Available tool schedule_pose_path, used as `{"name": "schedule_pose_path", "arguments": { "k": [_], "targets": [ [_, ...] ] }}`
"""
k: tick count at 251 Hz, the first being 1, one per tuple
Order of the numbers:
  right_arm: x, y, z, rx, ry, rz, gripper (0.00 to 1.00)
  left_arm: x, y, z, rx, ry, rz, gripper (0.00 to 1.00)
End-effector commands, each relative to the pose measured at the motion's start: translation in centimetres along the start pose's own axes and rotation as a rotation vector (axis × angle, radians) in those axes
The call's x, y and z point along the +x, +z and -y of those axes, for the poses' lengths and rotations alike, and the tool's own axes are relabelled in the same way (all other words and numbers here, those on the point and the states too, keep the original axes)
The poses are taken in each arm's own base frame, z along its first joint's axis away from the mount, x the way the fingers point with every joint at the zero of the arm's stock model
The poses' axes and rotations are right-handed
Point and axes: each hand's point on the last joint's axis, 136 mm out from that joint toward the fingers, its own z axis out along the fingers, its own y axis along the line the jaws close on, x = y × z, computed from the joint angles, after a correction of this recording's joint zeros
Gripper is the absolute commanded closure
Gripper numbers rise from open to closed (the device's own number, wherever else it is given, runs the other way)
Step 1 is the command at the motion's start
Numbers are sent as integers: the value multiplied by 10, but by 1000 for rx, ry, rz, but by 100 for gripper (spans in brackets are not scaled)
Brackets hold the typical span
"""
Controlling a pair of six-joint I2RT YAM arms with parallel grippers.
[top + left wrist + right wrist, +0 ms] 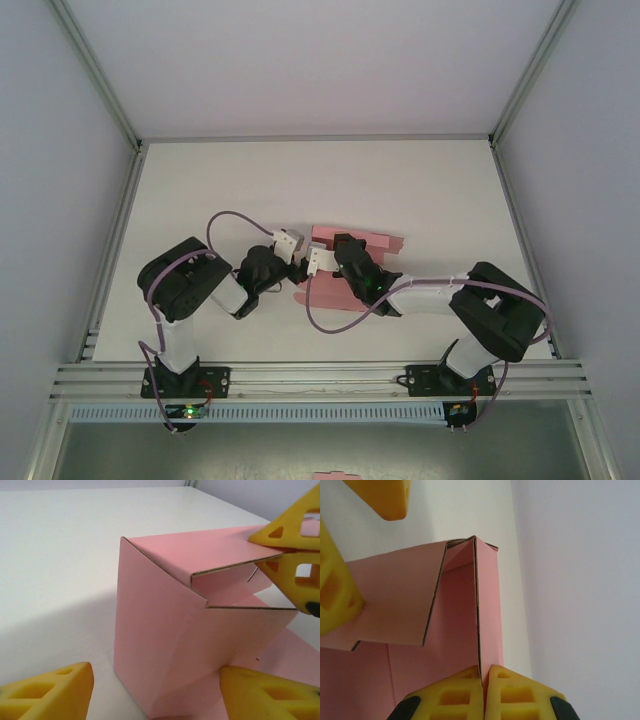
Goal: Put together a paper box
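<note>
Paper box (165,630) stands half-folded between the spread fingers of the left gripper (156,671); the right gripper (483,674) pinches its top flap from the opposite side.

Look at your desk (300,185): white, matte, spanning middle of top view. Pink paper box (380,242) sits on it, centre, part-folded.

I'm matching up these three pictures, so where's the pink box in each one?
Top external: box near the middle, partly covered by the right arm.
Left wrist: box at centre, a folded flap on top.
Right wrist: box at left and centre, down to the bottom edge.
Shared landmark: right claw, shut on the box's card; upper right in the left wrist view.
</note>
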Motion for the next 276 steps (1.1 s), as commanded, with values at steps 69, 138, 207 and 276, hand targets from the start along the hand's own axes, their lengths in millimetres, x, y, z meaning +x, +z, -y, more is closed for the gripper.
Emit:
{"name": "schedule_pose_path", "arguments": {
  "k": [69,138,207,276],
  "targets": [
    [35,-23,-123,-529,-66,-27,100,-47,21,30,242,101,106,16],
    [34,-23,-126,-562,-38,-22,100,-47,42,19,217,66,57,29],
    [48,-14,-111,-474,-26,-68,100,-39,21,20,205,31,35,18],
    [53,-12,-96,-436,20,-77,100,-30,-30,35,180,-37,-134,0]
  ]
}}
